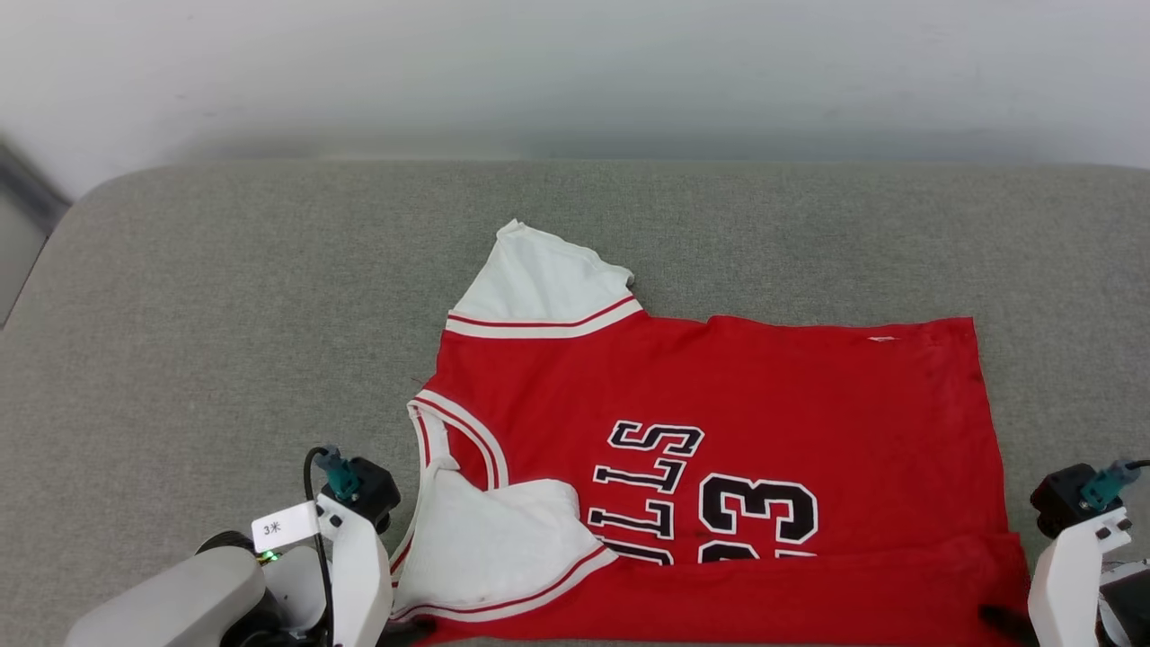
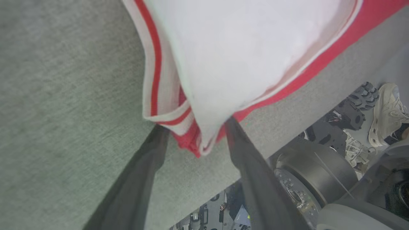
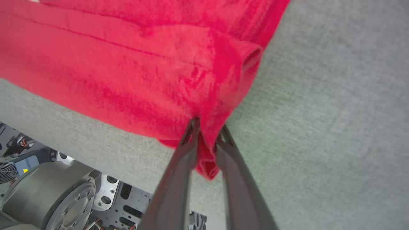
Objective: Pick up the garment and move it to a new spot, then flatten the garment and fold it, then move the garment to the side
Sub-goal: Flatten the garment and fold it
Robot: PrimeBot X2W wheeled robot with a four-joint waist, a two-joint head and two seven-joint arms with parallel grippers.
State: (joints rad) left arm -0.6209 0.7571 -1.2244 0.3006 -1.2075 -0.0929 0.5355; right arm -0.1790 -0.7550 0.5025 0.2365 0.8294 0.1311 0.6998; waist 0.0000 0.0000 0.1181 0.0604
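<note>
The garment (image 1: 719,386), a red jersey with white sleeves and black lettering with 23, lies spread sideways on the grey padded surface (image 1: 225,314). Its near edge is folded up over the lettering. My left gripper (image 1: 409,629) is at the near left corner. In the left wrist view its fingers (image 2: 159,137) stand apart on either side of the striped sleeve corner (image 2: 191,140), open around it without pinching it. My right gripper (image 1: 997,620) is at the near right corner. In the right wrist view the right gripper (image 3: 207,127) has its narrow jaws pinching the bunched red hem (image 3: 207,159).
The surface's front edge runs just below both grippers. Beyond it the robot's base (image 2: 316,172) and a pale shoe (image 2: 386,111) on the floor show. A white wall (image 1: 575,72) stands behind. Bare grey surface lies left of and behind the jersey.
</note>
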